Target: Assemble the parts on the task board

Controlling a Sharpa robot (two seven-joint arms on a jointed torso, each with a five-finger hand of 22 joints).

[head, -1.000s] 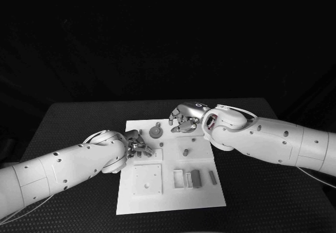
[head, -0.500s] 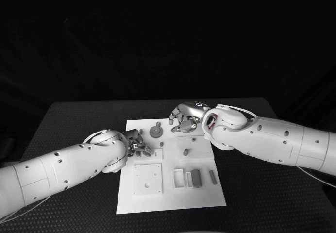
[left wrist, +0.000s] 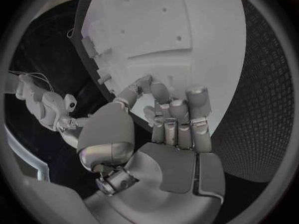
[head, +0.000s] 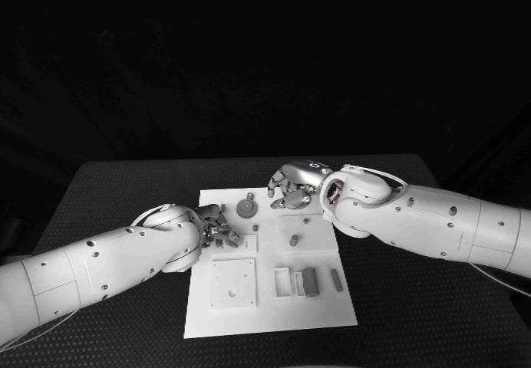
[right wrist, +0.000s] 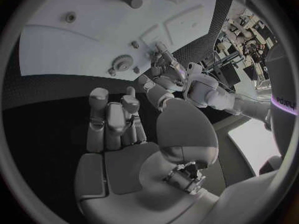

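A flat white rectangular task board [head: 321, 303] lies in the middle of the black, finely textured table [head: 122, 192], its surface cut with square recesses and small round holes. On it sit small grey parts: a toothed gear wheel [head: 248, 207] near the far end, a short upright peg [head: 295, 241] towards the middle, and slim rectangular blocks [head: 310, 281] standing in slots near the front.

The left hand [head: 218, 230], silver and segmented, hovers at the board's left edge with its fingers curled inward; the left wrist view shows those fingers [left wrist: 177, 119] bent over the smooth white plate with a small part held between them.

The right hand [head: 292, 186] is at the board's far end, just beside the gear. In the right wrist view its fingers [right wrist: 112, 119] stand together, bent, with nothing in them — that view also takes in the gear [right wrist: 120, 63] and the left hand [right wrist: 163, 67] across the board.
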